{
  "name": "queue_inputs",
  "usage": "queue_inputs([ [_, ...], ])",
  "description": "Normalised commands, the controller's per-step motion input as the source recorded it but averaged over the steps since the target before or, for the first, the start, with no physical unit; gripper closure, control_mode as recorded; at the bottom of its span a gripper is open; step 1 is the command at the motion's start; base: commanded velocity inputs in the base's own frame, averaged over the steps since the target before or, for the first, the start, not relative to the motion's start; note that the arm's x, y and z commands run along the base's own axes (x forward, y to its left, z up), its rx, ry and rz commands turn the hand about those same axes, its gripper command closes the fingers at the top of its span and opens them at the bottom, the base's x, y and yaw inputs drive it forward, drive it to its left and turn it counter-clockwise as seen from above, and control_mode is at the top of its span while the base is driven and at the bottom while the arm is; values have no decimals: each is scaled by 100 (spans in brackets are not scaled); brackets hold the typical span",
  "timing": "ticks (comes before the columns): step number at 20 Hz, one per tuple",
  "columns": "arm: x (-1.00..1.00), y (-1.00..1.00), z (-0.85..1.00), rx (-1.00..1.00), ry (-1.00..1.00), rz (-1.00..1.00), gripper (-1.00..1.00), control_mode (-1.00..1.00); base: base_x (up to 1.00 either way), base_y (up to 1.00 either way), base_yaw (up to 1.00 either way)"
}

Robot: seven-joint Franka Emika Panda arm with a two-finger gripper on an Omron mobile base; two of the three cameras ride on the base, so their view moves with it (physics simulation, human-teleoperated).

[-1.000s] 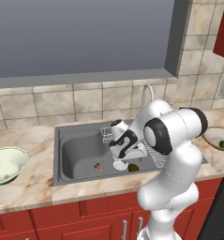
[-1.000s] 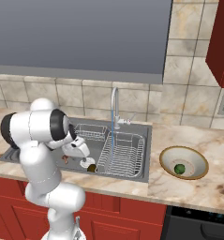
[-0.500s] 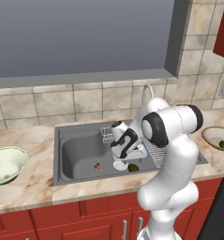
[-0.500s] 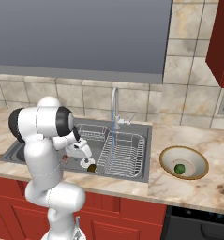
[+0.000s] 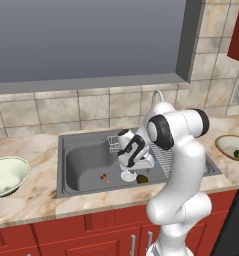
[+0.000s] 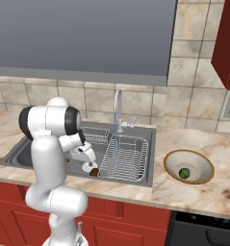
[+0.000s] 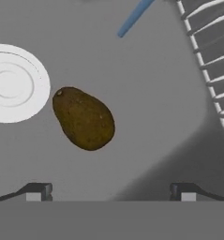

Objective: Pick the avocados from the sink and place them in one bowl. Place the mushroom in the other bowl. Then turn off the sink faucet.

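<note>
One dark avocado (image 7: 83,118) lies off-centre beside the drain (image 7: 12,83); the open, empty hand (image 7: 111,192) should centre over it before descending.

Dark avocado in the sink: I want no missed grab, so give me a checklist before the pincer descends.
1. Pincer open: ok.
2. Dark avocado lying free on the sink floor, beside the drain: ok.
3. Avocado centred between the fingertips: not ok, it sits off to one side.
4. Rack clear of the avocado: ok.
5. Tan bowl has room beside the green avocado: ok.
6. Water off: not ok.
</note>
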Motion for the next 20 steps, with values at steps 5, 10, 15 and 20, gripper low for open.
queue_inputs([
  [5,23,0,-22,-3,0,-5,-100,-100,0,0,0],
  [10,14,0,-27,-3,0,-5,-100,-100,0,0,0],
  [15,13,0,-26,-4,0,-6,-100,-100,0,0,0],
  [20,13,0,-19,-3,0,-5,-100,-100,0,0,0],
])
